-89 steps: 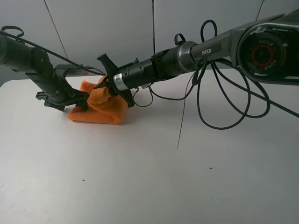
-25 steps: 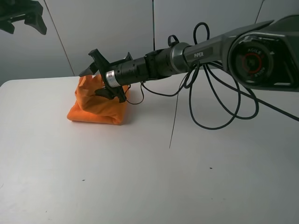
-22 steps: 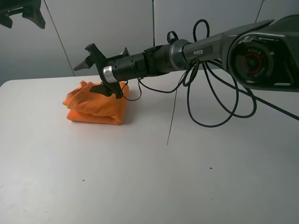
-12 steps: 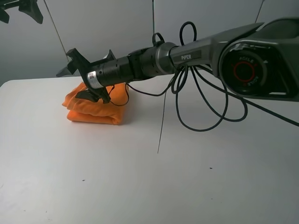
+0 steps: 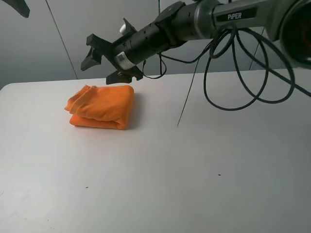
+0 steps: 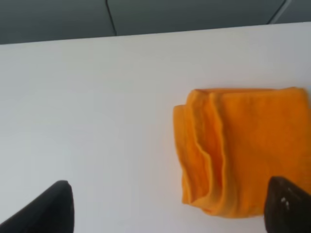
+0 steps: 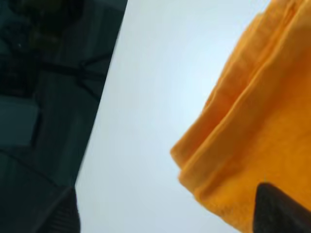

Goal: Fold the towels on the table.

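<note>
Towel (image 5: 101,107) lies folded flat, layered edges facing left.

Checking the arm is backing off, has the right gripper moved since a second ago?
Yes. The right gripper has lifted up off the folded orange towel and now hangs open above its far edge, clear of the white table.

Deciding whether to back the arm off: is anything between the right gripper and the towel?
Nothing. In the exterior high view the open right gripper hangs above the folded towel, only air and background between them, on the white table.
</note>
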`<state>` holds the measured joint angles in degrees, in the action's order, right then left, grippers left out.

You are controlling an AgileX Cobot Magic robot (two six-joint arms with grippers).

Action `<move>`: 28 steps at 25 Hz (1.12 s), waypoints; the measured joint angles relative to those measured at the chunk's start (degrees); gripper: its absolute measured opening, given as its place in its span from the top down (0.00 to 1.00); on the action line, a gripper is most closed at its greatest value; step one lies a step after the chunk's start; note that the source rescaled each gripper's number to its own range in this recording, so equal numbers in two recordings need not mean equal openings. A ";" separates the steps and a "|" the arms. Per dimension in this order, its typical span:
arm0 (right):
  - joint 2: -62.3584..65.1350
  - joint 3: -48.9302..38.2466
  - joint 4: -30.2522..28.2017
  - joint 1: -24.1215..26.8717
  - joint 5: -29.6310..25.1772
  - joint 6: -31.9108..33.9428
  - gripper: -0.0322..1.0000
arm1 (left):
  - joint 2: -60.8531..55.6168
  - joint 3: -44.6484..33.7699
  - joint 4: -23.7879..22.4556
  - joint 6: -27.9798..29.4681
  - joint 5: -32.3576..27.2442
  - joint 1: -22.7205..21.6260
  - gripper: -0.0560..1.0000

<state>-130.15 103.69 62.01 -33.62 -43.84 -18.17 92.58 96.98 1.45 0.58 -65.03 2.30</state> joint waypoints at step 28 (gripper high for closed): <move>92.08 -58.69 -69.86 2.68 -9.19 30.59 0.04 | -68.75 -52.48 0.95 -0.58 4.80 0.00 0.00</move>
<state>-38.07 45.00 -7.86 -30.94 -53.04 12.42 23.84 44.50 2.41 0.00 -60.23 2.30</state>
